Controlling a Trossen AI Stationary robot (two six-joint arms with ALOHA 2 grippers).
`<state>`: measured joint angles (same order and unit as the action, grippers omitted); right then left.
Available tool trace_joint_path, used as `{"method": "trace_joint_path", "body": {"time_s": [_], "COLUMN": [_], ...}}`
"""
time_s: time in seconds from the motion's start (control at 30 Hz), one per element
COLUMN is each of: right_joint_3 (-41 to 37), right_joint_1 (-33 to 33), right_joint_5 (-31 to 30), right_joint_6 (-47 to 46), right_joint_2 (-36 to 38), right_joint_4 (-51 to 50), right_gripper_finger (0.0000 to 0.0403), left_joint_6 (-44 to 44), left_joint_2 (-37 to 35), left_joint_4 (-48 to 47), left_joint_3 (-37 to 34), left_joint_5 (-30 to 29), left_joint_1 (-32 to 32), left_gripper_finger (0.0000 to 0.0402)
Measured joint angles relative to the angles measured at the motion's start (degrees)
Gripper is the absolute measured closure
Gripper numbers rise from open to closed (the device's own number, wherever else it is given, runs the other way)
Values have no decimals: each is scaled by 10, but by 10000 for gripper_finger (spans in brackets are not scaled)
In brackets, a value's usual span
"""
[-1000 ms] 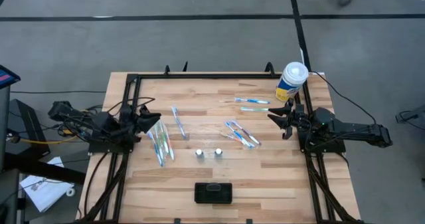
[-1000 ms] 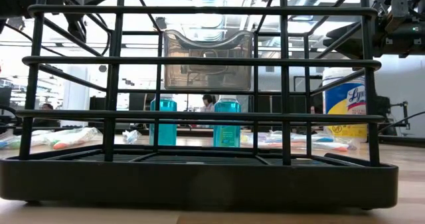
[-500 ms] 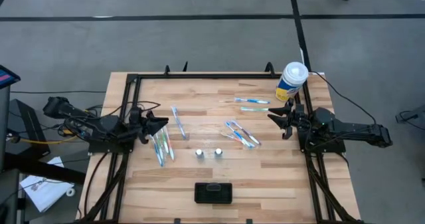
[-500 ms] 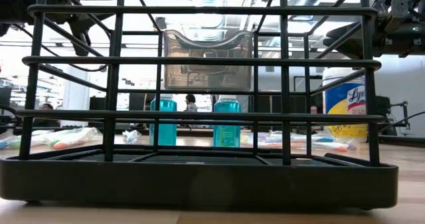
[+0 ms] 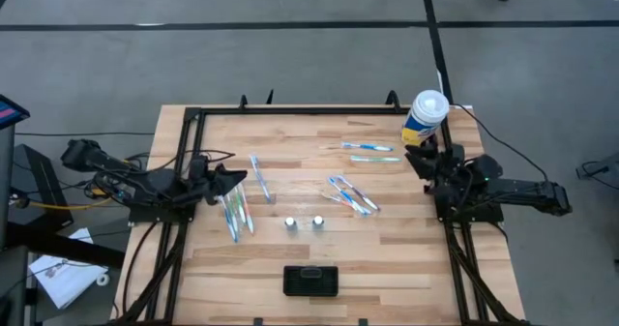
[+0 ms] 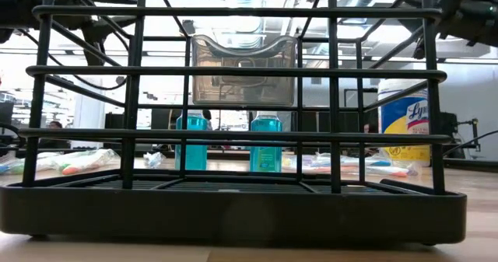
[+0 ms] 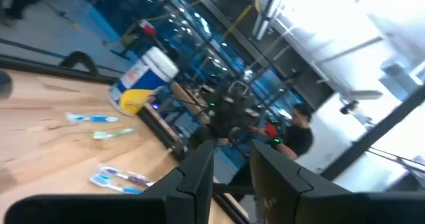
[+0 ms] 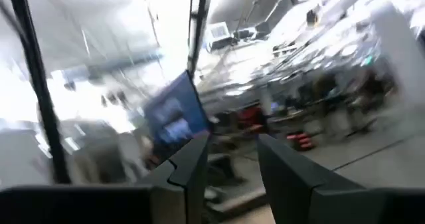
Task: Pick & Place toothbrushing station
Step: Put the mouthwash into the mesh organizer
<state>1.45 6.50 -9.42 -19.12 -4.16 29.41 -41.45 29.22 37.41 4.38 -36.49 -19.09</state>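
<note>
Grey concrete floor is lying all around the wooden counter [image 5: 387, 258], which is carrying a black frame along its edges. On the near edge of the counter, in the middle, the toothbrushing station [image 5: 310, 281] is standing alone as a small black block; in the low view its black wire walls [image 6: 233, 137] are filling almost the whole picture. Beyond it two small blue bottles [image 5: 304, 223] are standing side by side. Several toothbrushes [image 5: 235, 208] are lying in a loose group on the left part of the counter, more toothbrushes [image 5: 350, 194] are lying near the middle, and two others [image 5: 362, 152] are lying closer to the far edge. A white-and-yellow wipes canister [image 5: 425, 119] is standing upright at the far right corner. The left end effector [image 5: 235, 176] is hanging over the left edge of the counter, just beside the left group of toothbrushes, and its fingers [image 7: 199, 177] are standing a little apart with nothing between them. The right end effector [image 5: 420, 158] is hanging at the right edge, near the canister, and its fingers [image 8: 192, 164] are also standing a little apart and are pinching nothing. Both end effectors are well apart from the station.
</note>
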Motion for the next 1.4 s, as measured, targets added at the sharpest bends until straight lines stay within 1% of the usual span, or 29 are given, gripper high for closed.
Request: {"method": "trace_joint_path", "body": {"time_s": [0.03, 0.1, 0.2, 0.27, 0.4, 0.5, 0.53, 0.57, 0.67, 0.77, 0.87, 0.9, 0.97, 1.03, 1.1, 1.17, 1.2, 1.27, 1.33, 1.4], "right_joint_3": [0, 0, 0, 0, 0, 0, 1, 4, 30, 92, 178, 212, 278, 339, 404, 449, 467, 493, 516, 534], "right_joint_1": [0, -1, -9, -11, -11, -11, -11, -11, -11, -11, -11, -10, 0, 19, 43, 63, 71, 82, 88, 95], "right_joint_5": [0, 5, 8, 1, -26, -15, -6, -2, 3, 13, 21, 21, 22, 39, 65, 99, 116, 143, 153, 156], "right_joint_6": [-42, -87, -96, -96, -137, -155, -159, -172, -193, -173, -103, -72, -31, -35, -52, -58, -58, -63, -67, -68], "right_joint_2": [0, 0, 0, 0, -8, -30, -40, -51, -94, -213, -332, -371, -442, -495, -526, -535, -542, -552, -551, -549], "right_joint_4": [1, -1, 16, 15, 14, 23, 23, 11, -17, -8, -16, -10, -32, -102, -156, -203, -214, -244, -287, -339], "right_gripper_finger": [278, 278, 276, 274, 272, 264, 259, 254, 245, 246, 252, 255, 260, 264, 267, 268, 268, 266, 262, 254], "left_joint_6": [0, 2, 27, 38, 33, 32, 31, 28, 14, 28, 75, 83, 73, 56, 69, 111, 132, 160, 163, 178], "left_joint_2": [4, 7, 10, 10, 10, 10, 9, 9, 20, 67, 136, 160, 209, 255, 291, 323, 332, 346, 354, 359], "left_joint_4": [0, 0, 0, 0, 3, 17, 27, 38, 43, 43, 42, 37, -6, -93, -205, -276, -292, -295, -296, -329], "left_joint_3": [0, 0, 0, 0, 0, 0, 0, 0, 24, 71, 125, 141, 178, 223, 264, 297, 307, 319, 327, 335], "left_joint_5": [-12, -28, -52, -53, -55, -51, -37, -12, 78, 129, 161, 184, 246, 298, 328, 343, 346, 369, 383, 389], "left_joint_1": [0, 0, 3, 7, 23, 37, 42, 48, 68, 89, 112, 121, 136, 140, 137, 134, 134, 140, 153, 160], "left_gripper_finger": [309, 309, 309, 309, 309, 309, 309, 309, 309, 309, 307, 303, 287, 264, 238, 215, 207, 194, 186, 182]}}
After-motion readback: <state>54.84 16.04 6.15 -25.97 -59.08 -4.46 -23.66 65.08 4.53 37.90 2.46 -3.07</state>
